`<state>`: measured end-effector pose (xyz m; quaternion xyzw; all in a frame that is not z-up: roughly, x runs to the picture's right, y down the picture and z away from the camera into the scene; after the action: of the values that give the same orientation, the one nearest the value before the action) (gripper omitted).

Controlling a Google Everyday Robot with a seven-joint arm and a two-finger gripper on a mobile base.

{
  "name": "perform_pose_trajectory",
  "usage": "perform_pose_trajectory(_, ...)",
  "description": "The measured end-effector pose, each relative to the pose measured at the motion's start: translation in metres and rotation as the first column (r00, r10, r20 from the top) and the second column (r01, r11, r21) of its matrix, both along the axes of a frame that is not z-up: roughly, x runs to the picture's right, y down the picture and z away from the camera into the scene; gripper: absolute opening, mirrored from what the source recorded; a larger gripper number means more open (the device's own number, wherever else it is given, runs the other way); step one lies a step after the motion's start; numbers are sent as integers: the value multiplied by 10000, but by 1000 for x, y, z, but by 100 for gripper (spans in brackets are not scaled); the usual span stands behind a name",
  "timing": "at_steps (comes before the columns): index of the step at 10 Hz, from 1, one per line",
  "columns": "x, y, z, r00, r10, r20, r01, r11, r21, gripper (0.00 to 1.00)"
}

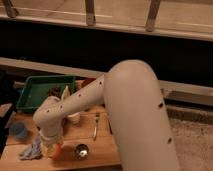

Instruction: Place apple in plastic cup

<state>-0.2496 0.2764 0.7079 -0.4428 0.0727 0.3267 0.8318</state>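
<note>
Gripper (50, 141) is seen over the round yellow-orange apple (55, 152) at the wooden table's (102, 146) front edge, grasp unclear; the short light-blue plastic cup (20, 131) is seen apart, by the left edge.

apple (55, 151) at gripper (49, 145) (blue cup (20, 131) apart)

On the desk (102, 150) the gripper (50, 146) is at the apple (56, 151), between a cloth (31, 149) leftward and a metal cup (81, 150) rightward; the plastic cup (20, 131) stands behind the cloth.
</note>
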Motion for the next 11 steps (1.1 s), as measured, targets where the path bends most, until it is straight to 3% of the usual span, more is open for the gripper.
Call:
perform_pose_trajectory(3, 10, -47, -26, 9998, -93, -198, 108, 9970, 763, 0)
perform_pose_trajectory(5, 20, -83, -33, 9994, -41, -356, 88, 9911, 1330, 0)
perform_pose_trajectory(7, 24, -119, -27, 9998, 66, -209, -25, 9819, 1892, 0)
perform_pose_trajectory(8, 16, -128, -23, 10000, 72, -40, -62, 9798, 2000, 0)
perform_pose_trajectory(11, -29, -163, 0, 9964, -3, 852, -199, 9717, 2353, 0)
